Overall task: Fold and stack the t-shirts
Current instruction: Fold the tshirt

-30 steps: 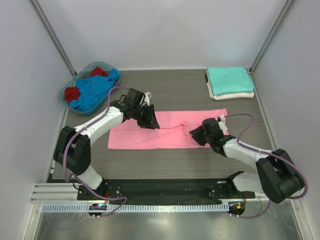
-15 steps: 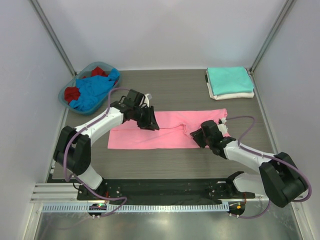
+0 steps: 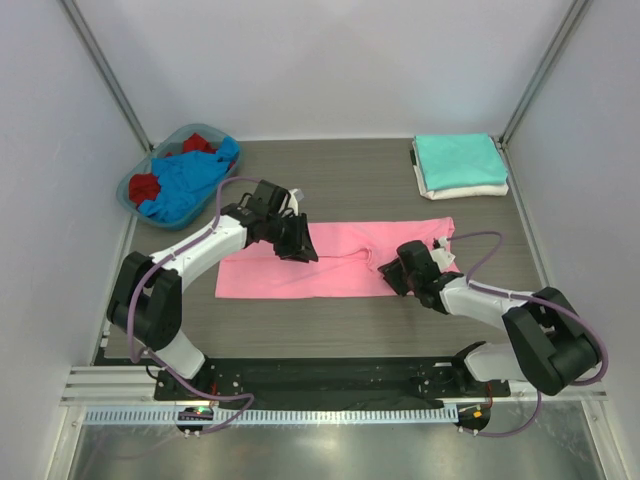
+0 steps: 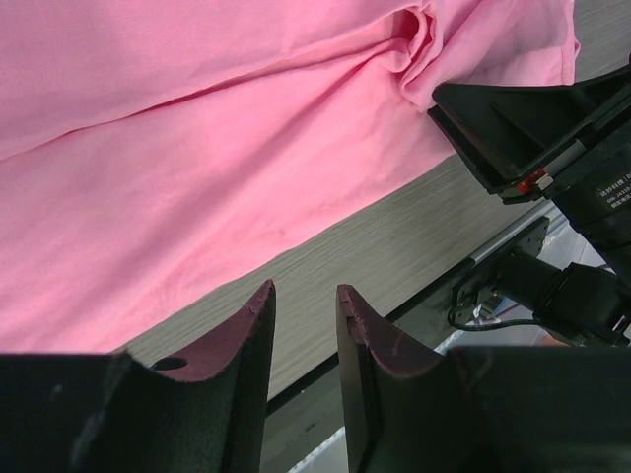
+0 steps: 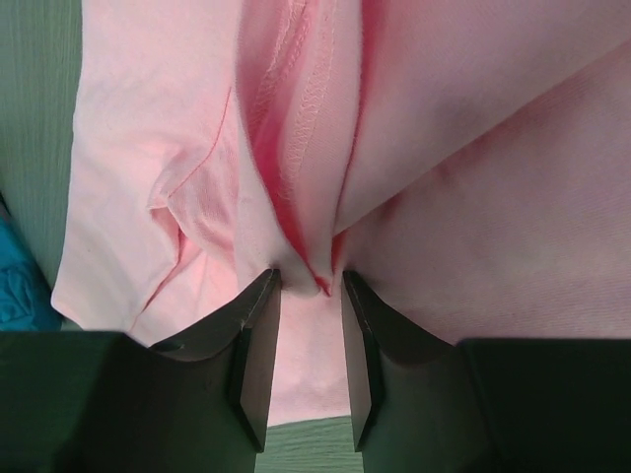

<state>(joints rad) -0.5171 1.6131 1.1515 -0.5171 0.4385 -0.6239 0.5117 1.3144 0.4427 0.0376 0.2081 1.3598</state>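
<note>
1. The pink shirt (image 3: 320, 270) lies mid-worktop. The right jaws are part open at a thin ridge of it, which may slip out.
2. The left jaws are apart and empty, so a one-sided pull may bunch the shirt.

This is a robotics lab test cell. Plain white panels (image 3: 330, 60) on aluminium posts (image 3: 105, 75) wall in a wood-grain surface (image 3: 350, 180). A left arm (image 3: 185, 258) and a right arm (image 3: 485, 303), looped with purple cables (image 3: 480, 234), are bolted to a black base plate (image 3: 330, 372) behind a slotted metal rail (image 3: 270, 415).
</note>
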